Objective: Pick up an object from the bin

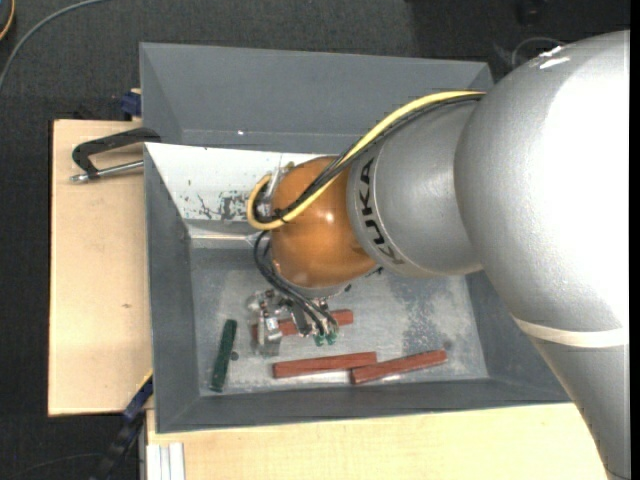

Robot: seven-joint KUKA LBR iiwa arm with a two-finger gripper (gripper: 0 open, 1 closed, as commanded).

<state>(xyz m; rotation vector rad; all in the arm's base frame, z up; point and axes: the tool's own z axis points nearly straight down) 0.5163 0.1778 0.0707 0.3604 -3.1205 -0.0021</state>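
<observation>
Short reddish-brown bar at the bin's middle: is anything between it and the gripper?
Nothing visible. The gripper is right at the short reddish-brown bar; two longer reddish-brown bars and a dark green stick lie apart from it.

The bin is viewed from above, tilted slightly to one side, at close range. The arm is seen large in the foreground, at right.

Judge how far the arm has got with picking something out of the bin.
Done: the hand is low in the bin, right at a short red-brown bar. In hand: whether it grips that bar cannot be told. Left: lifting it out. The dark green stick and two longer red-brown bars lie untouched on the floor.
</observation>
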